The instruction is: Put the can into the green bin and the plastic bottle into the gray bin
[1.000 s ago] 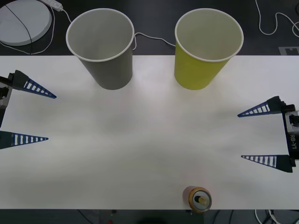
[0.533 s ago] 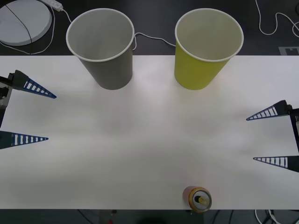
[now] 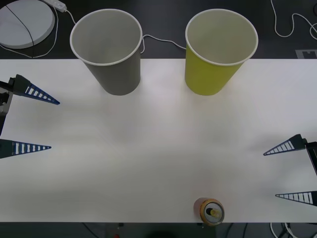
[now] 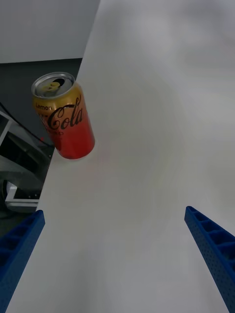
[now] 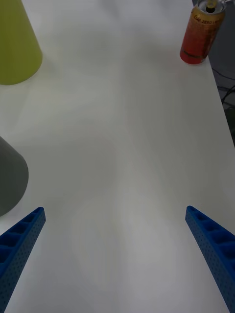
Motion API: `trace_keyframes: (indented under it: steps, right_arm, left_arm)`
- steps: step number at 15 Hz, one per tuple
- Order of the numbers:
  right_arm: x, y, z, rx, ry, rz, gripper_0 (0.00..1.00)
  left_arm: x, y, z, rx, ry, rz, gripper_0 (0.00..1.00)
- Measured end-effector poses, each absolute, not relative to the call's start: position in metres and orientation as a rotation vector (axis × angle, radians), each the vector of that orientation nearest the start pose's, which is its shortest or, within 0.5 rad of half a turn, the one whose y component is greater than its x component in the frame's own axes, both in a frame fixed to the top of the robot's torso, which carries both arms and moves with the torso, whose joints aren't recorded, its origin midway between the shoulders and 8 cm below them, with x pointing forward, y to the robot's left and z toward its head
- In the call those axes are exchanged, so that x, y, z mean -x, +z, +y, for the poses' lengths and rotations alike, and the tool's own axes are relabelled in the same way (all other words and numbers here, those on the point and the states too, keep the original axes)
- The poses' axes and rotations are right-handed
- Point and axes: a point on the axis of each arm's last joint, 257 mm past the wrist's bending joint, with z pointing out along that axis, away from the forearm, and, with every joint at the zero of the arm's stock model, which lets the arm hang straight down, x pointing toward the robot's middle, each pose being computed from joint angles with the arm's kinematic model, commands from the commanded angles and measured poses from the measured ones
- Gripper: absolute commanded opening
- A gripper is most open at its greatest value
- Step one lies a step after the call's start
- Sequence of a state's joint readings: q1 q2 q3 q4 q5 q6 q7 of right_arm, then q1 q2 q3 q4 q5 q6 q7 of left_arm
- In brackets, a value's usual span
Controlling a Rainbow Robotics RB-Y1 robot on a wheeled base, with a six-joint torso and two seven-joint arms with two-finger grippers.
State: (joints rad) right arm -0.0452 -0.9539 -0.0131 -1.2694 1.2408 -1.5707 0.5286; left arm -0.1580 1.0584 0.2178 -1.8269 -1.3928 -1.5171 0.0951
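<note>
1. Standing upright at the table's (image 3: pixel 158 148) near edge, at about 5 o'clock, the can (image 3: pixel 211 211) touches nothing.
2. The right end effector (image 3: pixel 293 172) hovers at 4 o'clock, fingers spread wide and empty, just right of the can.
3. The left end effector (image 3: pixel 38 122) sits at 9 o'clock, also wide open and empty.
4. The gray bin (image 3: pixel 108 49) stands at 11 o'clock, the green bin (image 3: pixel 219 49) at 1 o'clock.

White table (image 3: pixel 158 163); dark floor (image 3: pixel 163 29) w/ cables behind.
</note>
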Motion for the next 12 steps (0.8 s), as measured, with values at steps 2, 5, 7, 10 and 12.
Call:
trace_keyframes:
  steps: [2,5,7,10,12]
  right_arm:
    - [-0.299,-0.29,-0.316,1.736,0.65,1.414,1.0]
    - [-0.283,-0.302,-0.306,1.704,0.72,1.383,1.0]
    - [-0.273,-0.309,-0.3,1.699,0.744,1.339,1.0]
    - [-0.259,-0.315,-0.287,1.684,0.787,1.281,1.0]
    - [-0.254,-0.318,-0.276,1.666,0.814,1.253,1.0]
  left_arm:
    - [-0.374,-0.123,0.279,-1.852,-0.24,1.476,1.0]
    - [-0.374,-0.123,0.279,-1.852,-0.24,1.476,1.0]
    - [-0.374,-0.123,0.279,-1.852,-0.24,1.476,1.0]
    - [-0.374,-0.123,0.279,-1.852,-0.24,1.476,1.0]
    - [-0.374,-0.123,0.279,-1.852,-0.24,1.476,1.0]
